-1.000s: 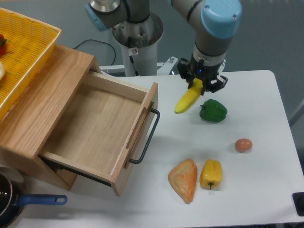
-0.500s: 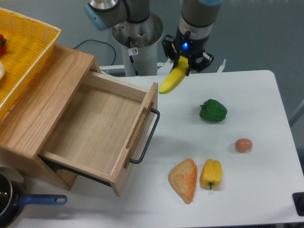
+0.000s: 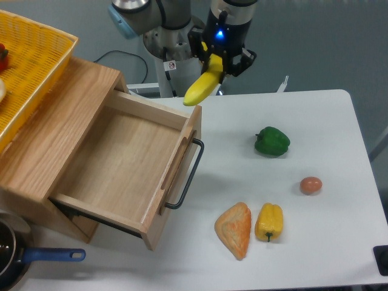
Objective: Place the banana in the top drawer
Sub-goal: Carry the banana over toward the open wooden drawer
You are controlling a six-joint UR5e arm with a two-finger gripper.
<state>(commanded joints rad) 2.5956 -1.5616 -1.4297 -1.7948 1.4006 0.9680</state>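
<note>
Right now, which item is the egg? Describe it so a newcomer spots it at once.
Start at the white table, right side. Below and right of the green pepper lies the egg, alone near the right edge. It is the only small, smooth, brown oval; the yellow pepper and the bread are larger.

Yellow banana (image 3: 202,88) aloft, tilted, above far right corner of the open, light-wood top drawer (image 3: 130,160)

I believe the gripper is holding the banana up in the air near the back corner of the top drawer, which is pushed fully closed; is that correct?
Not quite. The top drawer is pulled wide open, its wooden floor bare, as the fixed camera view shows. The rest holds: the gripper grips the banana in the air near the drawer's back corner.
</note>
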